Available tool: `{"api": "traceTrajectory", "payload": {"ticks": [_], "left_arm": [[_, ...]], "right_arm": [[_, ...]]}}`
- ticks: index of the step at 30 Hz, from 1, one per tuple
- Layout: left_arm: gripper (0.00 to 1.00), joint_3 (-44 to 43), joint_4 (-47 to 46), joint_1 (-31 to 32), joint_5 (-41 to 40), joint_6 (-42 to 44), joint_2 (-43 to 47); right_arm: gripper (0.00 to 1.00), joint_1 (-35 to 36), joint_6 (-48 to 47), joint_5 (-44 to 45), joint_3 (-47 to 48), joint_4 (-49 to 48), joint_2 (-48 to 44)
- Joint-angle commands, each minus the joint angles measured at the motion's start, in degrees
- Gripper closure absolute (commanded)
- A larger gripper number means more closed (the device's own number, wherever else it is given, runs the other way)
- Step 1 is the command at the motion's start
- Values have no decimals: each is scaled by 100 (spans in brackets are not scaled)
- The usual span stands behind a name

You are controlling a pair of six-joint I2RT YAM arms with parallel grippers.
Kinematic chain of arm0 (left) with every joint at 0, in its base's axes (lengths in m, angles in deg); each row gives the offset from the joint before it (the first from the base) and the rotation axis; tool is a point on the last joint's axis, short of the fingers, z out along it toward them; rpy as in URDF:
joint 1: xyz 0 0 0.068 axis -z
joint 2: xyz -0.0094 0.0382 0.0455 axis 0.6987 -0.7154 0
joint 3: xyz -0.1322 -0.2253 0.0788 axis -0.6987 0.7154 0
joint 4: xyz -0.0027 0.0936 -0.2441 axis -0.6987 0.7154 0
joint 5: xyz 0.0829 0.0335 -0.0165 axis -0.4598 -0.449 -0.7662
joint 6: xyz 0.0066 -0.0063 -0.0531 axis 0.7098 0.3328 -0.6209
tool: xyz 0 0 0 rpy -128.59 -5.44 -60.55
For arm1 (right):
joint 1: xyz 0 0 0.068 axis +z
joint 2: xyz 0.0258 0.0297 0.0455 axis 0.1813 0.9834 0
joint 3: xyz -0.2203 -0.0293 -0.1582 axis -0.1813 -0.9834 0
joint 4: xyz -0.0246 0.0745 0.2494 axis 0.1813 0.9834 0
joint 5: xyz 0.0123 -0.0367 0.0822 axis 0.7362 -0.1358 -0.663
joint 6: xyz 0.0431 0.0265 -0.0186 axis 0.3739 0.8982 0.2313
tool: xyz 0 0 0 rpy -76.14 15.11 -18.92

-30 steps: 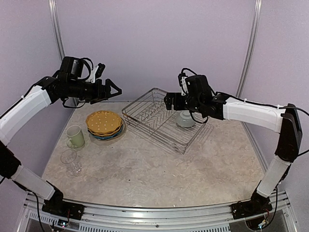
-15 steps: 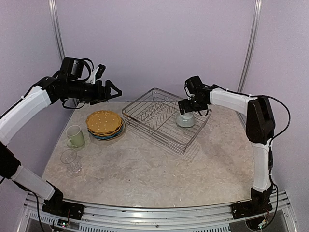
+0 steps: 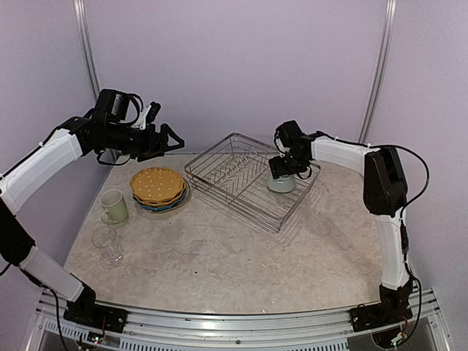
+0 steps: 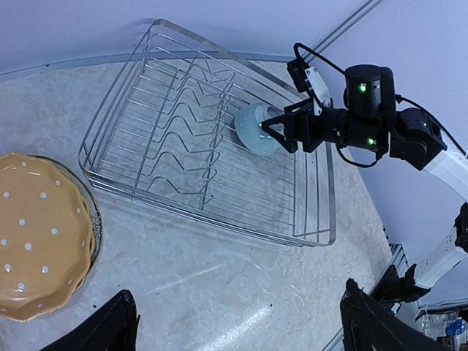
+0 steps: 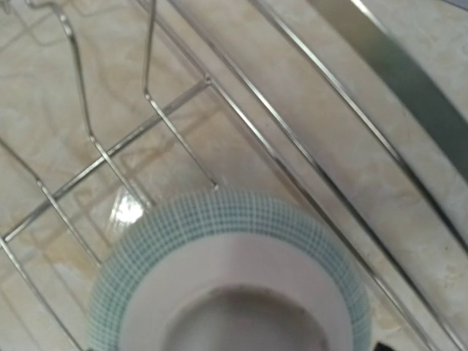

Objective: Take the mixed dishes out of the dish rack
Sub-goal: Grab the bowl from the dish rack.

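Note:
The dish rack (image 3: 232, 205) stands at the back middle of the table. One small light-blue bowl (image 3: 280, 183) lies upside down in its right end. My right gripper (image 3: 280, 168) hangs right over that bowl, fingers spread at its side in the left wrist view (image 4: 272, 131). The right wrist view shows the bowl (image 5: 227, 270) filling the bottom of the frame, with no fingers in sight. My left gripper (image 3: 174, 139) is open and empty, high above the orange scalloped plates (image 3: 156, 186). A pale green mug (image 3: 113, 206) and a clear glass (image 3: 106, 245) stand on the table at the left.
The plates are stacked, with a blue rim (image 3: 167, 205) showing under the orange ones. Upright prongs (image 4: 183, 139) fill the rack's left half. Metal frame posts (image 3: 88, 51) rise at the back corners, and a rail (image 3: 219, 322) runs along the near edge.
My right arm has turned its wrist over the bowl and lowered onto it. The left arm has hardly moved.

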Motion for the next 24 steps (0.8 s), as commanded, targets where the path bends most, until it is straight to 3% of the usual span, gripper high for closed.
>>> {"api": "traceTrajectory", "payload": {"ticks": [1,17,24], "left_arm": [[9,88,56,-68,170,-36,-61],[9,101,38,-65,213,-62,-102],[8,98,36,-62,223,-69,-116]], "right_arm": [[24,-24,-11,34,39,65,130],[37,-45,15,168,-93,-146,248],[51,-53,34,24,-173,-248,233]]}}
